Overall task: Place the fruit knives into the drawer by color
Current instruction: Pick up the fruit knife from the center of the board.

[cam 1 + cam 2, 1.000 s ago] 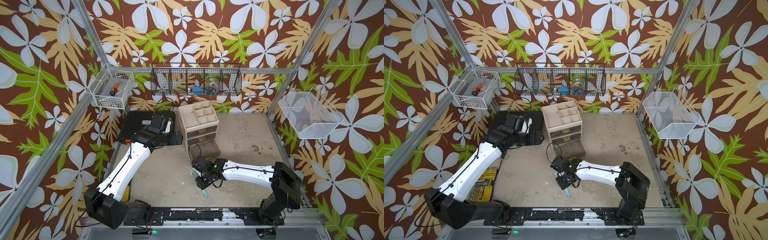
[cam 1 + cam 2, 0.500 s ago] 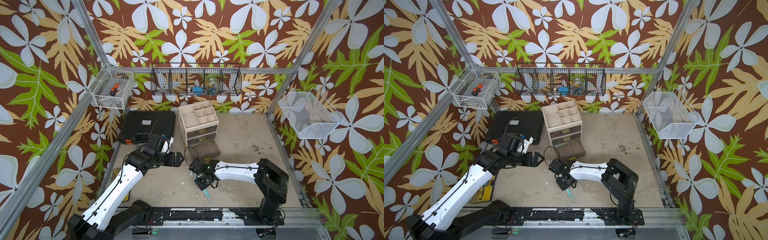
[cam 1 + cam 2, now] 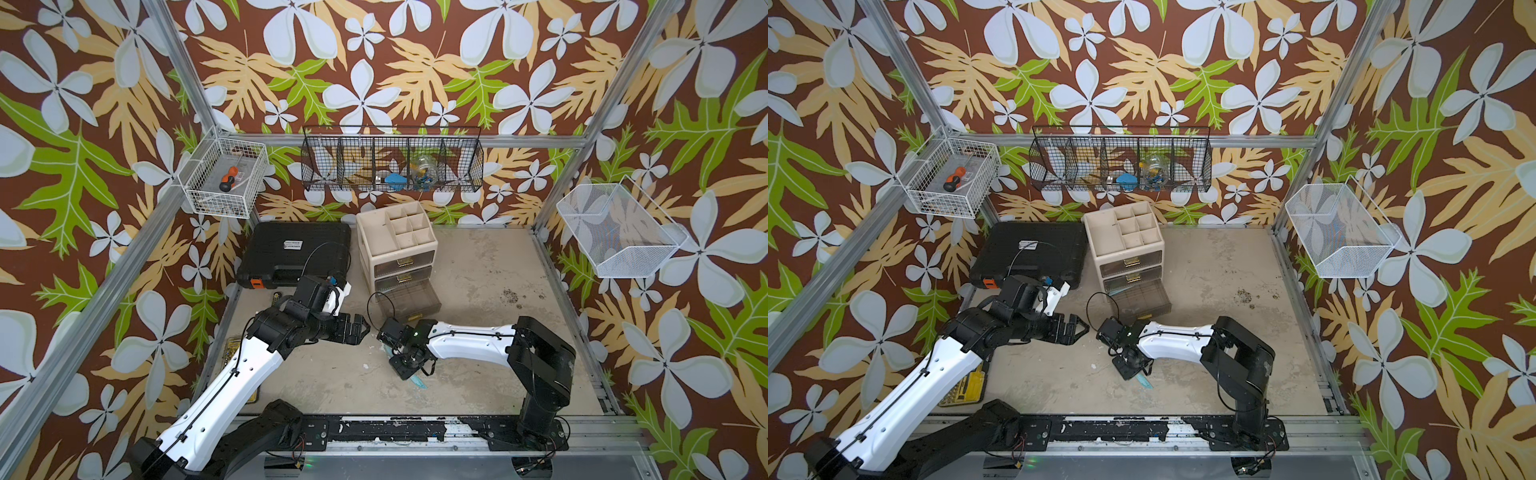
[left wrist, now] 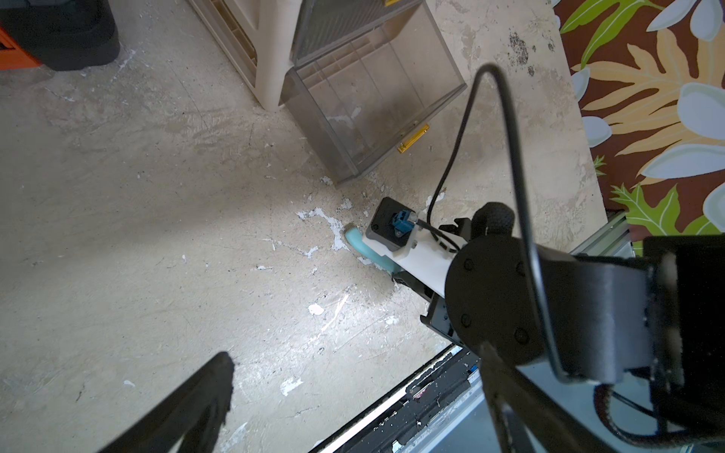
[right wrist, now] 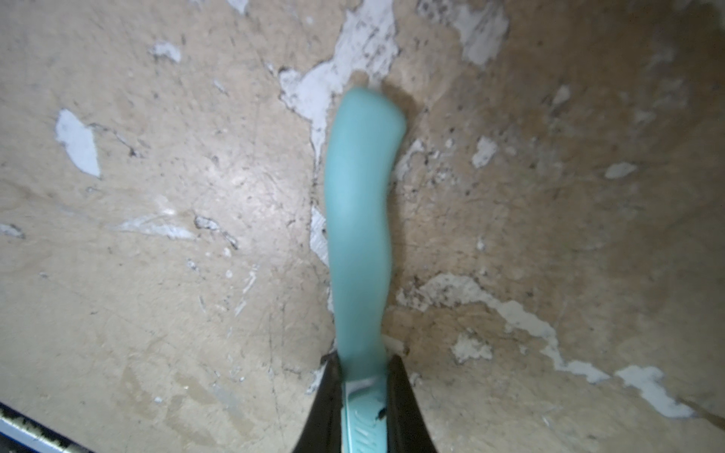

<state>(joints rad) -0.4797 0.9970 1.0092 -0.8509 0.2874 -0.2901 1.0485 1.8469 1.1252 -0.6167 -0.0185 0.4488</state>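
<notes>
Swinging down from the case (image 3: 291, 249), the left arm is now reaching over the middle of the table (image 3: 478, 270). Its end effector (image 3: 360, 328) is hanging wide open and empty, near the right one. The right end effector (image 5: 363, 366) has been narrowing and is now gripping the blue-green knife (image 5: 359, 215) where handle meets blade, with a finger (image 5: 331, 392) pressing on each side. The knife is lying low over the table just in front of the drawer (image 3: 409, 297), which is standing pulled out at the bottom of the beige unit (image 3: 395, 232). Its handle is pointing toward the drawer and its blade tip is sticking out toward the front rail. Whether it is lifting off the table is unclear.
</notes>
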